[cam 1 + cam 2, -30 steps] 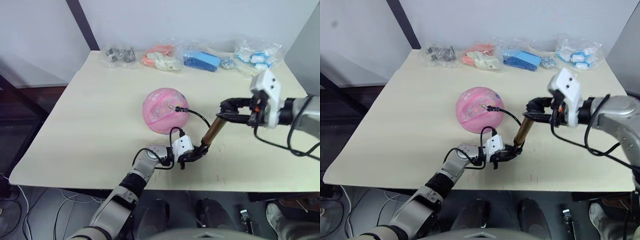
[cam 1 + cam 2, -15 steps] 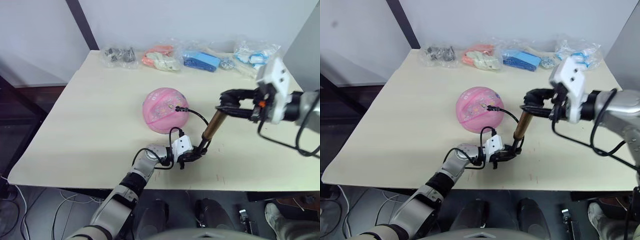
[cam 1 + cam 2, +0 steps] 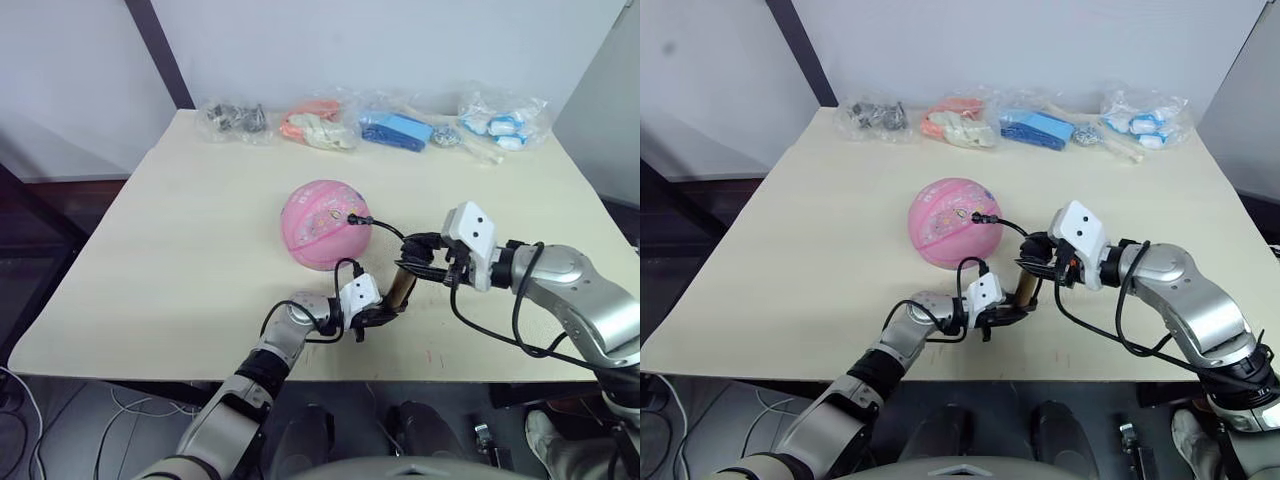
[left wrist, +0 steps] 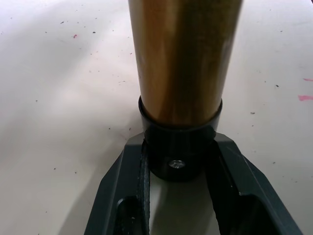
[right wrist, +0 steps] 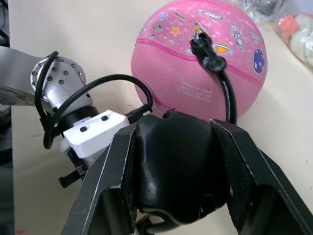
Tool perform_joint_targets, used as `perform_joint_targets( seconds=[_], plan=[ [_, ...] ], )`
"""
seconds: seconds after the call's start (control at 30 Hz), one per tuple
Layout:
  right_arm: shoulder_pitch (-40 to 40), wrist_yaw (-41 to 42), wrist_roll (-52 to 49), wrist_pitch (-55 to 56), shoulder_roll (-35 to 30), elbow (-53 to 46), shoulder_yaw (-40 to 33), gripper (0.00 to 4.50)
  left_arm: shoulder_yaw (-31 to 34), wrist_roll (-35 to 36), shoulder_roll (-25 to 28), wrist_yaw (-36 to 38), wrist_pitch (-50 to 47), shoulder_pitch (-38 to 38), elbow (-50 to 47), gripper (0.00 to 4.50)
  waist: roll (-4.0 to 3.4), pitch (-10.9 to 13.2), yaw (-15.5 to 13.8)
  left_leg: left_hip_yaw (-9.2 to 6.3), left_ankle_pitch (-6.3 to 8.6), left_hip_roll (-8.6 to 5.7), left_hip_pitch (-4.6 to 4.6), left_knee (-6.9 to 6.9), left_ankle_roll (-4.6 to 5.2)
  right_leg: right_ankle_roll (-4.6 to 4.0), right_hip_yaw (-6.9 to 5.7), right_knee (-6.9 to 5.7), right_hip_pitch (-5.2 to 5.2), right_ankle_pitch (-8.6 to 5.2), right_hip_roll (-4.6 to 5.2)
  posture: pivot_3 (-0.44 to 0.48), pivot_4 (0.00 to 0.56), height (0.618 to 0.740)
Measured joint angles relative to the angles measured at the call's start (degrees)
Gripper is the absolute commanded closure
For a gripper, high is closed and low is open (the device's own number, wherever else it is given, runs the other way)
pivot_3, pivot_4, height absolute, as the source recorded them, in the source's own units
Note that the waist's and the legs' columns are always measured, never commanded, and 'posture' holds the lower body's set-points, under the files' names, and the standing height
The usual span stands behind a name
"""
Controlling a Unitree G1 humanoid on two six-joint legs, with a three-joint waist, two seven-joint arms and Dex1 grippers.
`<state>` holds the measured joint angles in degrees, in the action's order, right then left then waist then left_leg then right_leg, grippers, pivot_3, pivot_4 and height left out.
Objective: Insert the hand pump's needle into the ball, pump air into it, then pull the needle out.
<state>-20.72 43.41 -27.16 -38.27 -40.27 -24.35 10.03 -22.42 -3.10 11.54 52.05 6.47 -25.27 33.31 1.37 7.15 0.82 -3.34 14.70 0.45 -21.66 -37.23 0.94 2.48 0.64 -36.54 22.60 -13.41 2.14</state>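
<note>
Looking down from the head views, the round pink rubber ball with small colourful prints (image 3: 327, 224) is sitting near the middle of the pale tabletop (image 3: 180, 250), with the small black needle fitting (image 3: 355, 219) at the end of the thin black hose (image 3: 395, 233) seated in its upper side; the slim hand pump with its shiny gold-bronze barrel (image 3: 1022, 288) is standing tilted just in front of the ball, between the two arms. The left gripper (image 3: 373, 315) is pinching the pump's black base cap, while the right gripper (image 3: 1037, 258) is closing over the black T-handle at the top. Clear bags of small items (image 3: 400, 125) are lying along the far edge, close together. In the left wrist view, the two black fingers (image 4: 122, 196) are pressing on either side of the bottom cap (image 4: 177, 152) — the barrel is looking smooth, hard and likely slippery, so the cap seems the better hold. In the right wrist view, the fingers (image 5: 244, 166) are clamping the rounded black handle (image 5: 176, 166), and the ball is appearing light and yielding, likely to roll if tugged by the hose. Faint pale lettering is showing on the ball's side — too small to read; no brand is legible.
</note>
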Motion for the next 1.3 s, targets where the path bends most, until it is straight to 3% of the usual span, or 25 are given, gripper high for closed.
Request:
perform_joint_targets(
  seconds=[0.27,0.4,0.67,0.8,1.0,1.3],
  plan=[
    [-5.6,2.1,-13.1,-14.2,-7.4,-2.3,-12.7,2.85,-0.2,0.4,-0.1,1.2,-0.5,-0.4,-2.4,3.42,-0.94,1.2,-0.3,0.08,0.0,-0.21,-0.43,0.01,0.0,-0.14,0.07,0.02,0.37,0.17,0.18,0.0,0.15,0.74],
    [-11.3,2.5,-20.0,-19.5,-11.5,-3.9,-18.4,2.85,-0.2,0.5,-0.3,1.5,-0.4,-0.6,-2.3,3.42,-0.92,1.3,-0.4,0.0,0.0,-0.26,-0.89,-0.06,0.0,-0.13,-0.04,0.02,0.71,0.19,0.18,0.0,0.15,0.74],
    [-19.3,1.6,-26.6,-23.6,-15.5,-2.9,-22.7,2.85,-0.2,0.5,-0.9,1.4,1.8,-1.5,0.9,3.42,-0.81,1.4,-0.6,0.02,0.0,-0.28,-0.93,-0.14,0.0,-0.11,-0.08,0.01,0.72,0.21,0.25,0.0,0.15,0.74],
    [-14.0,2.4,-22.2,-17.9,-16.4,-5.5,-19.8,2.85,-0.1,0.5,-1.2,1.2,3.1,-1.6,2.4,3.42,-0.56,1.2,-0.6,0.07,0.0,-0.27,-0.74,-0.14,0.0,-0.09,-0.09,-0.01,0.57,0.2,0.25,0.0,0.15,0.74],
    [-1.7,2.6,-11.3,-4.9,-11.1,-2.8,-10.1,2.85,-0.2,-0.1,-1.2,-0.1,3.2,-1.2,3.3,3.42,0.01,0.7,-0.3,0.07,0.0,-0.08,-0.01,-0.12,0.0,-0.04,-0.06,0.03,-0.1,-0.09,0.33,0.0,0.15,0.74],
    [1.2,2.5,0.2,2.9,-1.8,1.9,-0.3,2.85,-0.1,-0.2,-0.5,0.1,2.2,-0.6,2.6,3.42,0.09,-0.2,0.0,0.0,0.0,-0.08,0.07,-0.03,0.0,0.06,-0.07,0.02,-0.13,-0.02,0.13,0.0,0.15,0.74]
  ],
)
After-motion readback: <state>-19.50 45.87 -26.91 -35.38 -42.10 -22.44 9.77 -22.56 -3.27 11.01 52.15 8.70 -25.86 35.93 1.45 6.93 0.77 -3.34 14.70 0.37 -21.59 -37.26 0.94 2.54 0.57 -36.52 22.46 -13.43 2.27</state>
